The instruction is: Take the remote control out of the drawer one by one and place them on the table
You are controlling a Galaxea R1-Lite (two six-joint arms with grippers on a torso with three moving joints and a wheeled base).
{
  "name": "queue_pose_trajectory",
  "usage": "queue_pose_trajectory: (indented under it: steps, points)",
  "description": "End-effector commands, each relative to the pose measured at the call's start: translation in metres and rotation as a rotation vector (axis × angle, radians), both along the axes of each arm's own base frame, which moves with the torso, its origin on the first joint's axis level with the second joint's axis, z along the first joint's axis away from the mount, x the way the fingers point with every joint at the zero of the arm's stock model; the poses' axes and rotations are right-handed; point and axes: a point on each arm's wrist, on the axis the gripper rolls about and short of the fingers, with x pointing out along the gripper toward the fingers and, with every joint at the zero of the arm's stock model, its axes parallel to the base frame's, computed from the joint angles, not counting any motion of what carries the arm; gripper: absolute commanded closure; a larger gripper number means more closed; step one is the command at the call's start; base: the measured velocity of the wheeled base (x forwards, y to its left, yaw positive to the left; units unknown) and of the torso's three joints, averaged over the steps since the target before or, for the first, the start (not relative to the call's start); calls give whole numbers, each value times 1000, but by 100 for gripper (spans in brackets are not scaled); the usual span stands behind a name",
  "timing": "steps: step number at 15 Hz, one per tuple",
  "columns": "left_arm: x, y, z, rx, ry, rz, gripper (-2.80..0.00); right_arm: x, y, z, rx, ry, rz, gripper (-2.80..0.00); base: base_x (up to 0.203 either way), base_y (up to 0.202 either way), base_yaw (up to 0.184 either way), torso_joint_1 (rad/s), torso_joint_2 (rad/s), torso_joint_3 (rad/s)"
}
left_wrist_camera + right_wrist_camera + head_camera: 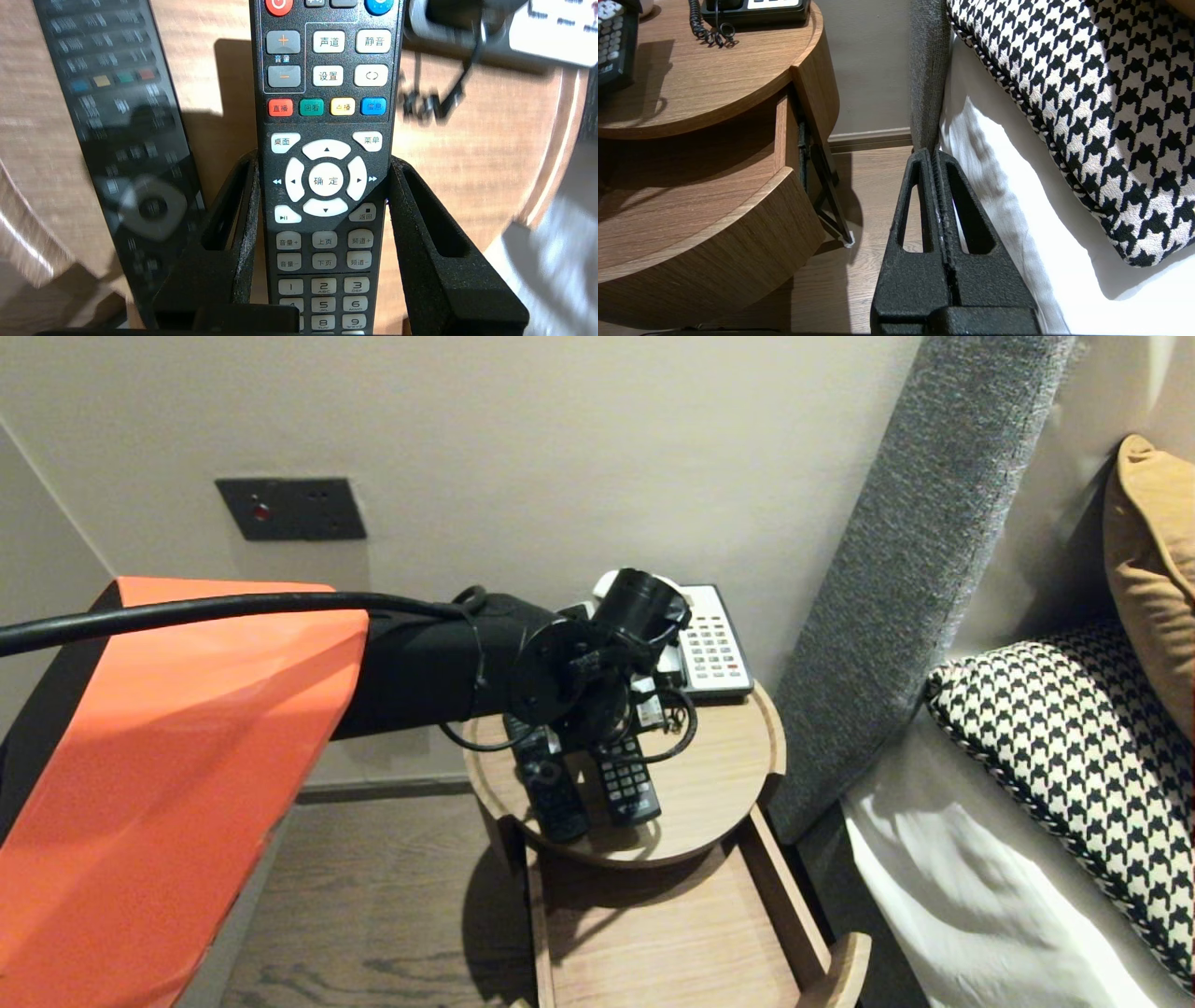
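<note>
Left gripper (323, 161) jaws clamped across right remote (327, 93); grasp looks made. Next move lowers the lifted remote, clear of left remote (126, 140). Right gripper (930, 155) closed, parked by bed.

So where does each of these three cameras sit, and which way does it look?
Head: high on the robot, looking forward and down at the bedside table; left arm reaches in.
Left wrist: behind the left gripper, looking down at the remote it clamps.
Right wrist: behind the shut right gripper, facing floor between drawer and bed.
Shared: all show the table and the remote.
</note>
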Motion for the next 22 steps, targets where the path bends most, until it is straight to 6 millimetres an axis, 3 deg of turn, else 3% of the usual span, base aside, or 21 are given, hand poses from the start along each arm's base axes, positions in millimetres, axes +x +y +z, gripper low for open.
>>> queue_pose_trajectory:
  steps: [1,7,22]
  points:
    - [6,2,-5,7,-3,34,0,3,0,-11,0,40,0,0,0,0,0,0,0,0]
    - [24,1,-22,38,-79,143,0,3,0,-11,0,40,0,0,0,0,0,0,0,0]
    - [44,-3,-58,69,-63,165,0,3,0,-11,0,40,0,0,0,0,0,0,0,0]
